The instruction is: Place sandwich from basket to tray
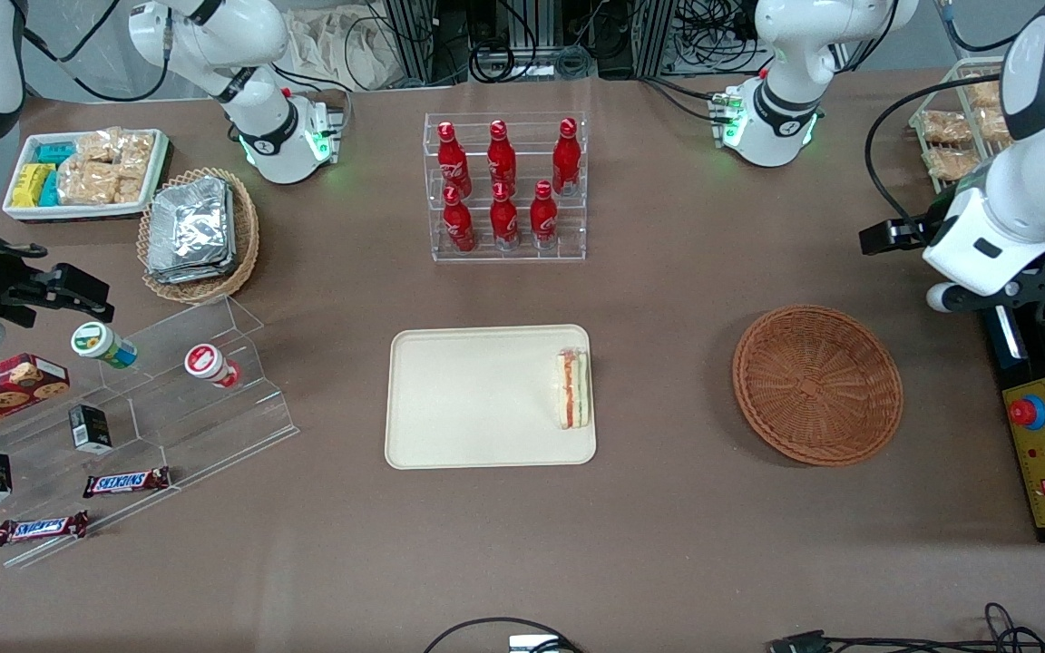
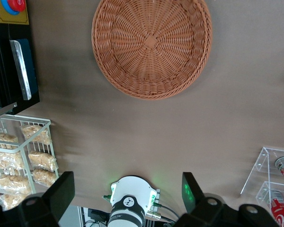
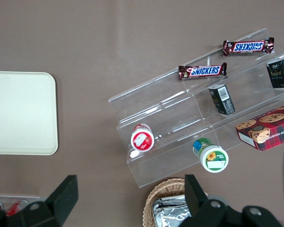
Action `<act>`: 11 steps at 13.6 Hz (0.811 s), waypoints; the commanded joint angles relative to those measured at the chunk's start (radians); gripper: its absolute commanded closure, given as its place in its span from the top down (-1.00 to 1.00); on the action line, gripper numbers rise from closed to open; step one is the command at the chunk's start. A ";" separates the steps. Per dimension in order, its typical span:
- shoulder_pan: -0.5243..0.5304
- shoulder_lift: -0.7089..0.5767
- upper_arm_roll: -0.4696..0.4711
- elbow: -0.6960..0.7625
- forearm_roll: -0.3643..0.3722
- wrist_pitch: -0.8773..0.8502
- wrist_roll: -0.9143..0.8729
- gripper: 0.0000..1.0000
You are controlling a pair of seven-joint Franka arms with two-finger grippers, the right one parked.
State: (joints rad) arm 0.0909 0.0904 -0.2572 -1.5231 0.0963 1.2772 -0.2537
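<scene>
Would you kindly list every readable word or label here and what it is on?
"SNICKERS": nearer bar.
"SNICKERS": second bar.
Bottles, cups, black boxes, cookie box: print unreadable.
Sandwich, tray, basket, open claw: no text.

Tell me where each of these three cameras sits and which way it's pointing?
Front view: high, facing the robots, looking down on the table; both arms show, sandwich on the tray.
Left wrist view: on the working arm, looking down at the empty basket; the open gripper shows.
Right wrist view: on the parked arm, looking down at a snack shelf.
Shared: front and left wrist views both show the basket.
</scene>
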 commanded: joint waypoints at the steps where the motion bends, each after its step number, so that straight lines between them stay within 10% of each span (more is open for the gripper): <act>1: 0.013 -0.046 -0.004 -0.046 -0.004 0.033 0.077 1.00; 11: -0.028 -0.155 0.151 -0.181 -0.095 0.218 0.157 1.00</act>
State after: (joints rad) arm 0.0833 -0.0162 -0.1218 -1.6520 0.0124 1.4629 -0.1038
